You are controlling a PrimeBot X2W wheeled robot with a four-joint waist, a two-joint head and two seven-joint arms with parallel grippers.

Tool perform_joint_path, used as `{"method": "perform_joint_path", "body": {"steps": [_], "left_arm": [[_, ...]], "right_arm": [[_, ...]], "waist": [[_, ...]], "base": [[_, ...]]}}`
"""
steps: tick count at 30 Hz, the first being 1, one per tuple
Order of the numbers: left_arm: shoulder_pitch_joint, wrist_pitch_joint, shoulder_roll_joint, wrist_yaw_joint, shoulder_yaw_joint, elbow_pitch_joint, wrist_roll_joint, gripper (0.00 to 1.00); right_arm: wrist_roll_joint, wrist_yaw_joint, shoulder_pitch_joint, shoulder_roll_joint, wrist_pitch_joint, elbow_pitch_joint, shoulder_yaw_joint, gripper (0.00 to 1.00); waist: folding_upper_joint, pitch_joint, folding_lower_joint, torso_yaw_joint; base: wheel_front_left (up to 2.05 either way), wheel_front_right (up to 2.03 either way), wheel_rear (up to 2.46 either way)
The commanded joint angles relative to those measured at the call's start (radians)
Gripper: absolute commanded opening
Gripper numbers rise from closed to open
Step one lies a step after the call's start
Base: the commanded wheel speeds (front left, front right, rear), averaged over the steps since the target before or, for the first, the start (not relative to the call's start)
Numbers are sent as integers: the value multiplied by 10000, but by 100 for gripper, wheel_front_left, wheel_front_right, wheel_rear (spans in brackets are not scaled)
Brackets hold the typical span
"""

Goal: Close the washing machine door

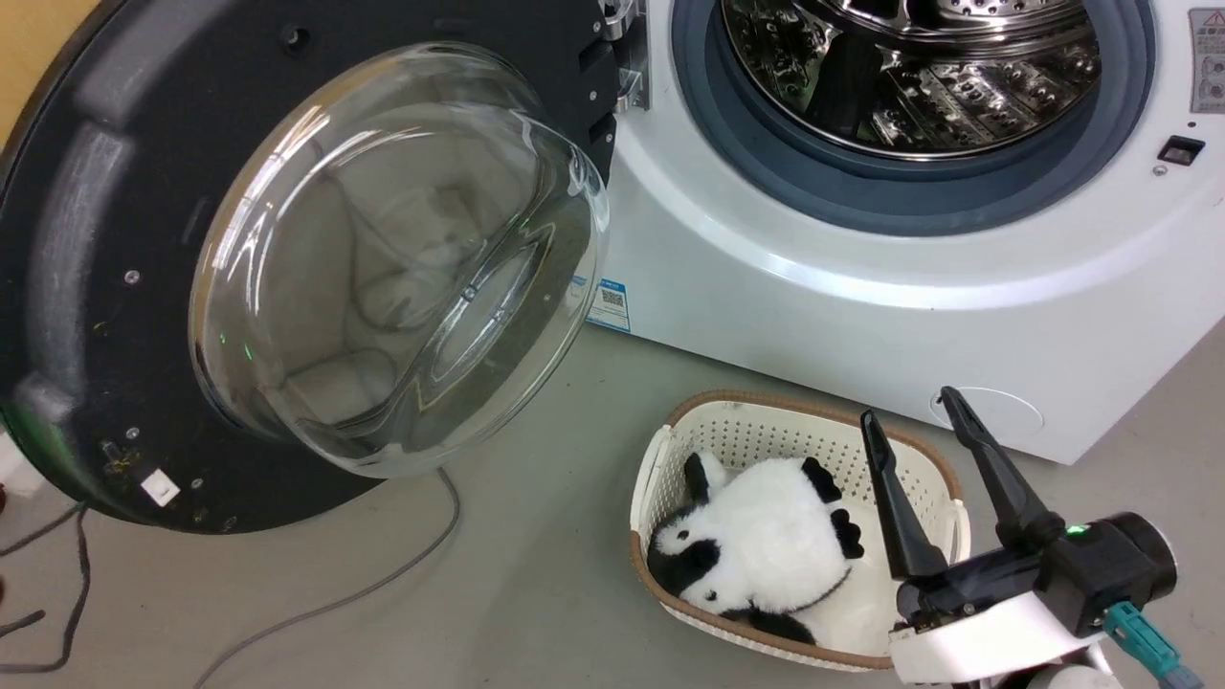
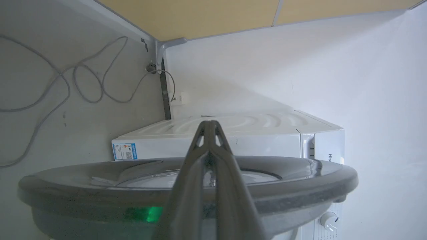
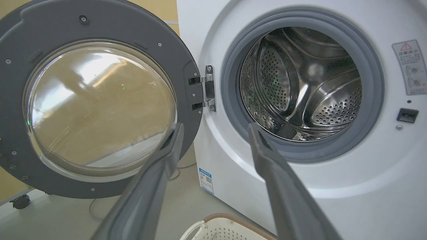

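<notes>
- The washing machine is a white box at the right of the head view. Its round front opening is uncovered, with a grey rubber ring around the steel drum.
- The washing machine door is swung wide open to the left of the opening. It stands upright on the metal hinge at its right edge. Its matte inner face and bulging glass window point out toward the robot.
- A cream basket sits on the floor just in front of the machine and holds a black-and-white plush toy.
- The right gripper hangs above the basket with its fingers spread wide and empty, pointing at the machine's front.
- The left gripper has its fingertips pressed together with nothing between them. It reaches across the door's outer rim, though I cannot tell if it touches.
- A grey cable trails over the floor below the door.
- A small blue sticker sits low on the machine.
</notes>
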Motion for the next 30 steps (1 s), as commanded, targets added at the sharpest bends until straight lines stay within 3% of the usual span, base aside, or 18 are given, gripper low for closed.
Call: {"method": "perform_joint_path", "body": {"steps": [1,4,10,17,24,30], "left_arm": [[211,396,-127,-118,-202,-183,-67,0],[716,1610,-447,-176,-711,-810,-244,0],[1509,2920,-832,-2,-1181,-1719,-477,0],[2629,4312,-1671,256,-1692,-3423,-967,0],[3881,5252,-2689,594,-2595,-5498,-1335,0],[4726,5206,-2983,865,-3845,-6770,-1939,0]], "right_arm": [[-33,8,-16,16,-34,37,19,100],[-1,8,-52,42,-34,107,18,100],[17,8,7,82,-34,146,17,100],[64,8,166,114,-34,163,-277,100],[89,8,289,123,-34,136,-438,100],[72,8,292,124,-34,126,-554,100]], "waist": [[0,-36,0,19],[0,-149,0,13],[0,-371,0,-75],[0,-677,0,-352],[0,-821,0,-905],[0,-722,0,-1623]], "base": [[0,0,0],[0,0,0],[0,0,0],[0,0,0],[0,0,0],[0,0,0]]}}
